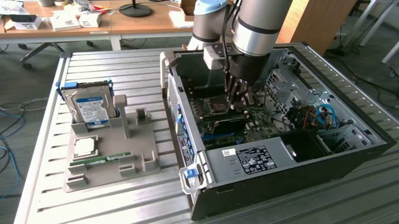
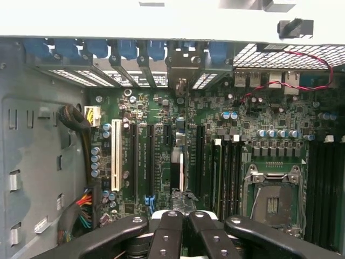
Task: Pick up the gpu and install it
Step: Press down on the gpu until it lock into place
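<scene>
Black jaws (image 2: 181,226) closed together, low inside the open black computer case (image 1: 281,182); thin dark gpu card (image 2: 181,172) stands edge-on in a green motherboard (image 2: 215,129) slot beneath them; seating unconfirmed.

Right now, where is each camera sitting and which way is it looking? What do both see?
Exterior view: off the arm, high, looking down at the open computer case on the slatted table; the arm reaches into it.
Wrist view: on the wrist, facing the motherboard inside the case; the shut claw shows in front.
Shared: the processor socket, the motherboard and the claw.
</scene>
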Controlling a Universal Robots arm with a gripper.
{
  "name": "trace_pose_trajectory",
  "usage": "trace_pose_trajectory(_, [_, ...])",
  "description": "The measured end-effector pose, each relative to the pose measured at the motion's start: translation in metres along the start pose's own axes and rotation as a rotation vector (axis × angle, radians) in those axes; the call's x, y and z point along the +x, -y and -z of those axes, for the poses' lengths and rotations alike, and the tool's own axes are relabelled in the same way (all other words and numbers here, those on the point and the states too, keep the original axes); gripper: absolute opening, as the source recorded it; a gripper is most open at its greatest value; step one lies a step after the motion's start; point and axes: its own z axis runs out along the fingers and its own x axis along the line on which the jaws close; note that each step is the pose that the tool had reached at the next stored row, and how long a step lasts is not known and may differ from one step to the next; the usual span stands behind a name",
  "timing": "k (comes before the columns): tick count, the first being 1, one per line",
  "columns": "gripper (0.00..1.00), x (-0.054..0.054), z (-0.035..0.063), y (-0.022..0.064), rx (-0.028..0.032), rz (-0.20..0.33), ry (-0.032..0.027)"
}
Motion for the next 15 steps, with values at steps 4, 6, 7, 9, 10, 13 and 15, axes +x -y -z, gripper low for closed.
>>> trace_pose_trajectory(4, [0.11, 0.000, -0.0003, -0.0002, -0.0001, 0.000, -0.0002])
trace_pose_trajectory(6, [0.11, 0.000, -0.0007, -0.0020, 0.0001, -0.001, 0.0002])
trace_pose_trajectory(7, [0.11, -0.001, -0.0009, -0.0033, 0.0001, -0.002, 0.0003])
trace_pose_trajectory(9, [0.11, -0.002, -0.0010, -0.0057, 0.0000, -0.003, 0.0000])
trace_pose_trajectory(10, [0.11, -0.003, -0.0011, -0.0068, 0.0000, -0.004, 0.0001])
trace_pose_trajectory(13, [0.11, -0.005, -0.0012, -0.0106, 0.0000, -0.006, 0.0001])
trace_pose_trajectory(15, [0.11, -0.006, -0.0015, -0.0129, -0.0001, -0.008, 0.0001])
